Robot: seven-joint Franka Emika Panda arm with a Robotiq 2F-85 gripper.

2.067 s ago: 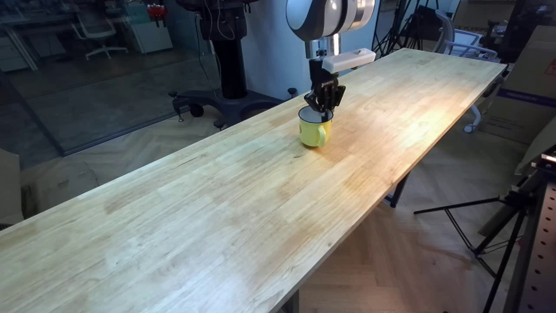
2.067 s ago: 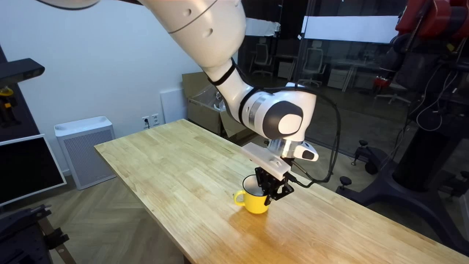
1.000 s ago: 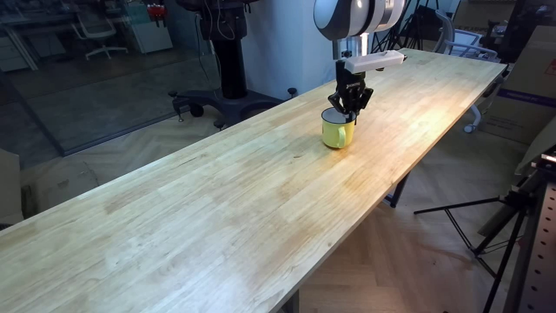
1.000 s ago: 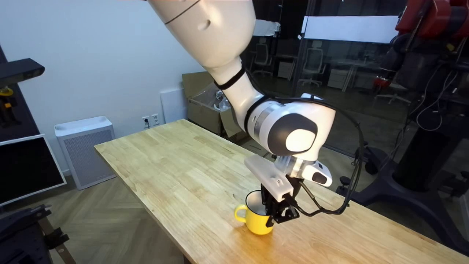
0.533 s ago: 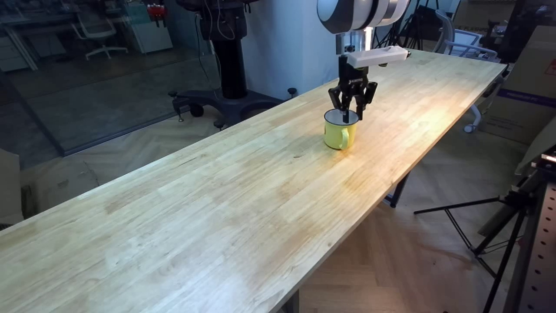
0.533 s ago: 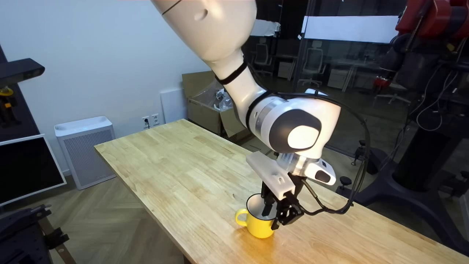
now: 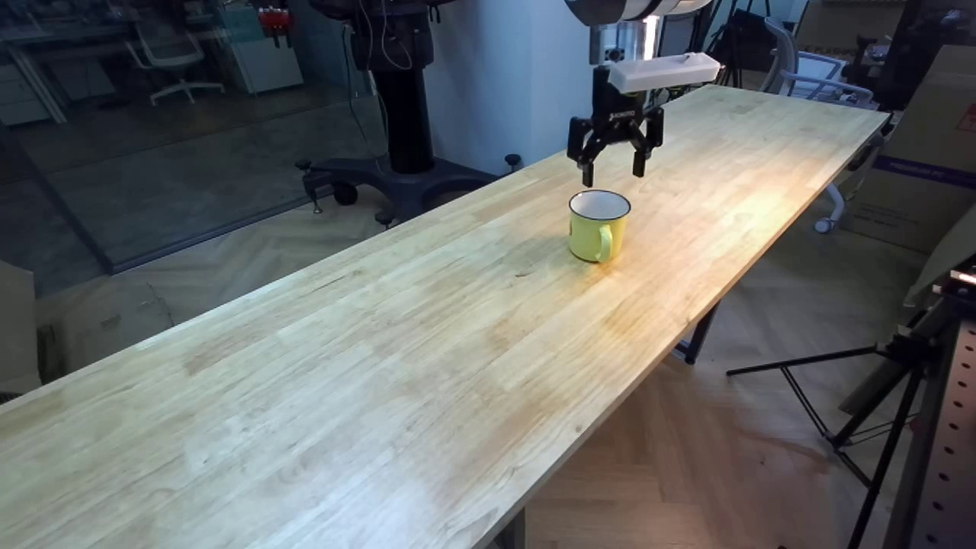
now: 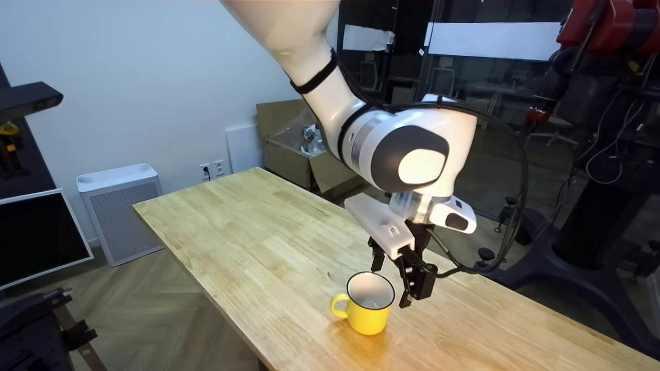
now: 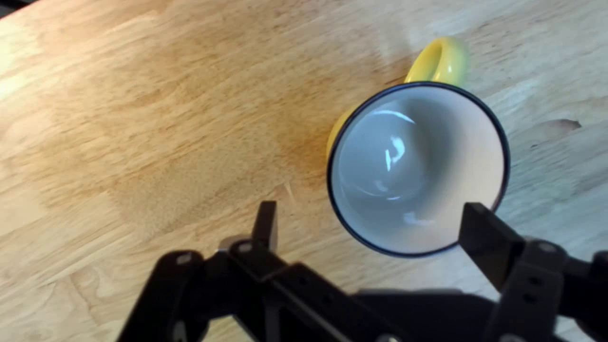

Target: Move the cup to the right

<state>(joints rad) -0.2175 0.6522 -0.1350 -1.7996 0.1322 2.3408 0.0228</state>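
The yellow cup (image 7: 591, 238), with a white inside and dark rim, stands upright on the wooden table (image 7: 343, 381). In an exterior view its handle faces the camera; in an exterior view the yellow cup (image 8: 367, 319) has its handle at the left. My gripper (image 7: 613, 178) hangs just above the cup, apart from it, with its fingers spread and nothing between them. In the wrist view the cup's white inside (image 9: 418, 166) shows nothing in it. There the gripper (image 9: 370, 204) is open, one fingertip overlapping the rim in the picture and the other over bare wood.
The long table edge (image 7: 625, 396) runs along one side of the cup. Past the opposite edge is a dark wheeled stand (image 8: 582, 247). An open cardboard box (image 8: 289, 159) and a white purifier (image 8: 121, 206) stand beyond the table's far end.
Earlier the gripper was shut on the cup's rim and the cup moved right in an exterior view. Since then the jaws have opened and the gripper has risen clear; the cup stays put.
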